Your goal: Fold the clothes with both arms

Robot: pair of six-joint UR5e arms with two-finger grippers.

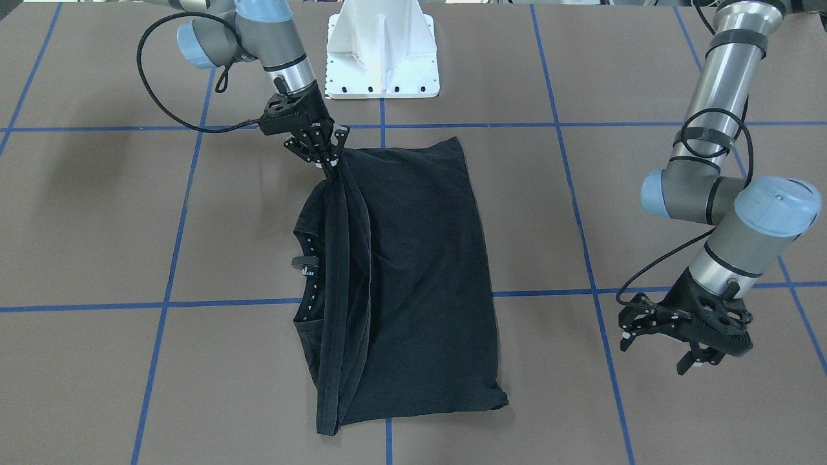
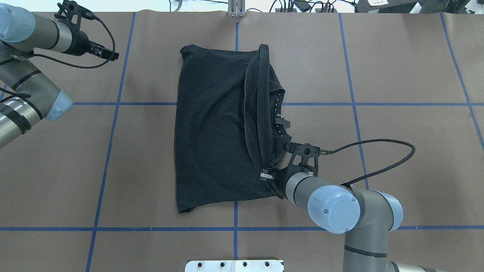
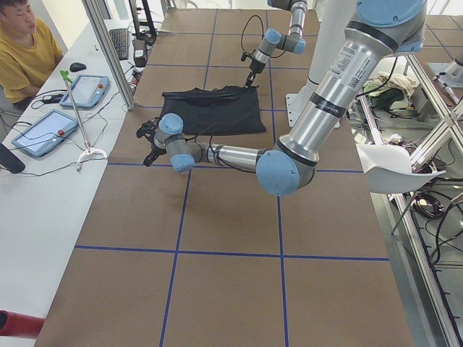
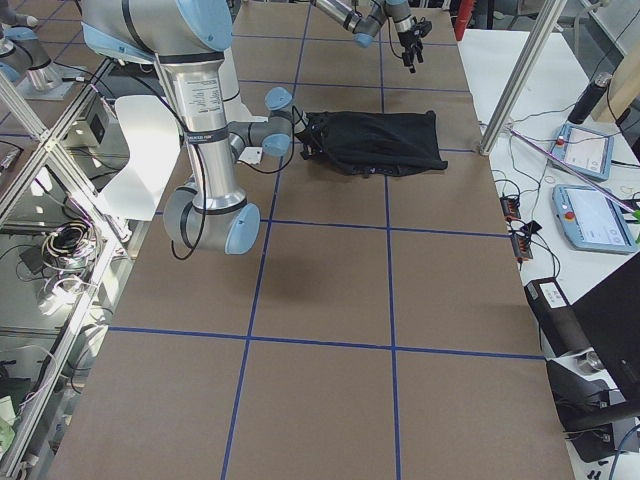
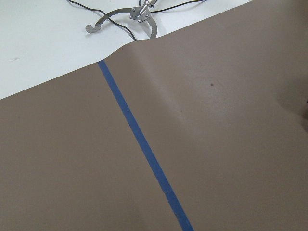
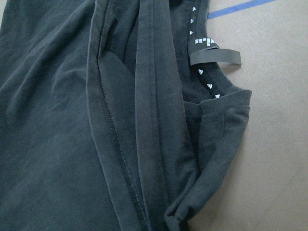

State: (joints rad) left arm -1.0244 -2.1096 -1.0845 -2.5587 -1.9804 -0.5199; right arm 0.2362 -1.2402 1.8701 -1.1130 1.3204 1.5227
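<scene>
1. The black short-sleeved T-shirt (image 1: 420, 271) is being supported, mostly flat and plain side up, by the brown paper-covered table (image 1: 646, 213). One edge is being pinched by the black two-finger right claw (image 1: 328, 158), whose jaws are being pressed together on a gathered bunch of fabric.
2. From that pinch a raised ridge of hem is being drawn straight ahead of the right claw across the garment. This suggests the top layer is being lifted so that it can be carried over as a fold.
3. Just ahead of the claw and beside the ridge, the collar with its grey fabric neck label (image 6: 214, 56) is being left exposed, so the fold is judged to be only partly made.
4. The black two-finger left claw (image 1: 659, 352) is being held above bare table, well apart from the T-shirt, with its fingers spread and nothing between them. Beneath it only a blue tape grid line (image 5: 139, 139) is being shown.
5. It is probably being parked there to leave the cloth free to move — yet the end of the ridge farthest from the right claw is being left unsupported, so a skewed fold is a risk.
</scene>
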